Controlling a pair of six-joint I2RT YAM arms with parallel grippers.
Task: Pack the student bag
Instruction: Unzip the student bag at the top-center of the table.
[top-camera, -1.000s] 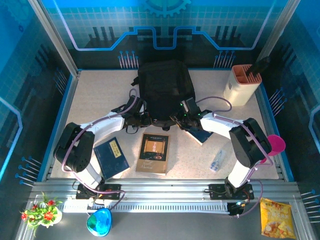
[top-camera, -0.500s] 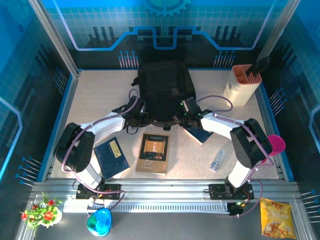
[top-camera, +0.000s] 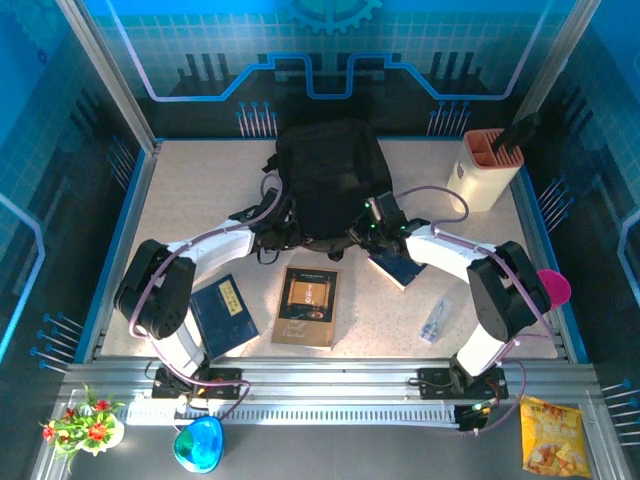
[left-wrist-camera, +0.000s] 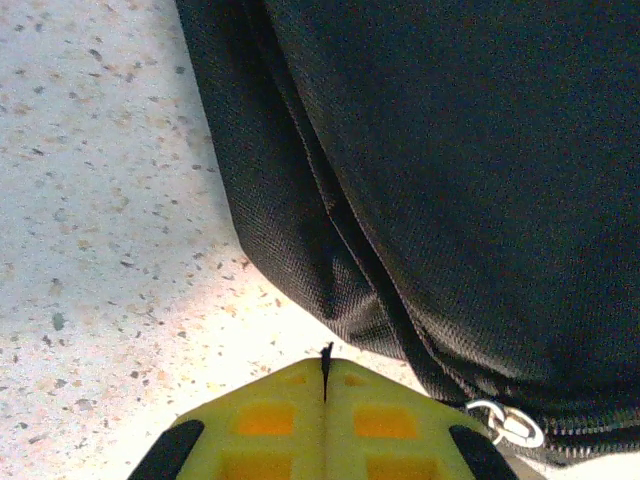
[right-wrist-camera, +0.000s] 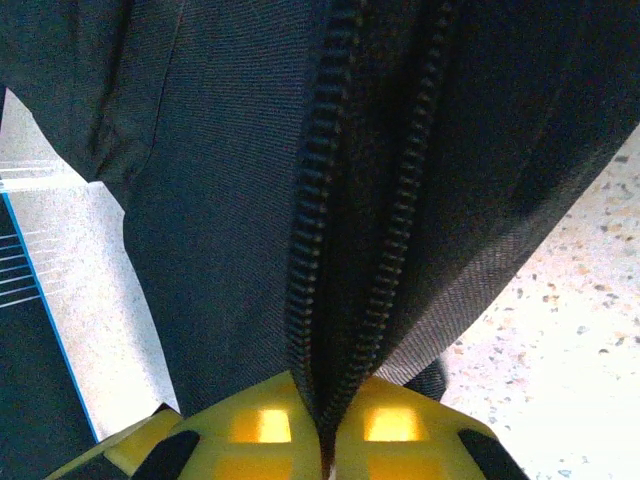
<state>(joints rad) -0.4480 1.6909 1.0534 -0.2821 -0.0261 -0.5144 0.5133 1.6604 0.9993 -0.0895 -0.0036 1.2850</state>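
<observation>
1. I'm looking at the bag (top-camera: 330, 175) lying flat at back-centre of the table (top-camera: 190, 190), with its near edge facing both arms.
2. L gripper (top-camera: 282, 236) is sitting at the bag's near-left corner. Its fingers (left-wrist-camera: 265, 425) are pressing flat together, and a thin black sliver is poking out at the tips. Can't tell what it is.
3. Black fabric is lying just beyond those tips, w/ a metal zip ring (left-wrist-camera: 505, 423) off to the right.
4. R gripper (top-camera: 357, 237) is sitting at the near-right corner. Its fingers (right-wrist-camera: 400, 425) are pinching tight on the bag's zip edge, and both rows of zip teeth (right-wrist-camera: 320, 200) are running down into the pinch.
5. A brown book (top-camera: 308, 305) is lying in front of the bag, btwn the arms. A blue book (top-camera: 225, 313) is lying by the L arm, and a second blue book (top-camera: 398, 270) is lying partly under the R arm.
</observation>
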